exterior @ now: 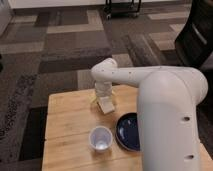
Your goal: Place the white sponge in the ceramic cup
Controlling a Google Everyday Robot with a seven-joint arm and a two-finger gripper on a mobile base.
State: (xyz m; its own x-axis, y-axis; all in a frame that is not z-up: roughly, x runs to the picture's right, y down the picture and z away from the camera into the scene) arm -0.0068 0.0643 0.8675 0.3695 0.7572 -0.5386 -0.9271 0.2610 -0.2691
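- Counts: one white sponge (106, 105), one ceramic cup (101, 138), one dark blue dish (128, 131), one wooden tabletop (67, 130), one arm (150, 82), one end effector (103, 96).
- Sponge look: small flat pad, white-cream face. It looks roughly as wide as the cup. It sits tilted rather than flat; its lower corner is down near the wood.
- Sponge location: middle of the tabletop towards the far edge, directly under the end effector. It is beyond the cup and well apart from it, not inside it.
- Cup: small, round, white to pale lavender, plain sides, upright with the mouth up. It stands on the tabletop with more wood in front of it. The interior looks empty.
- Dish: wider than the cup, dark blue and shallow. It sits just beside the cup on its right; I can't tell whether the rims touch. Its right part is hidden behind the arm.
- Arm: a bulky white link fills the right foreground, then runs left to an elbow above the far side of the tabletop and drops down.
- End effector: points straight down, right over the sponge and meeting its top. It is open, not gripping the sponge.
- Surroundings: carpet (60, 50) in grey and brown blocks, and a black cart (122, 6) at the far top.
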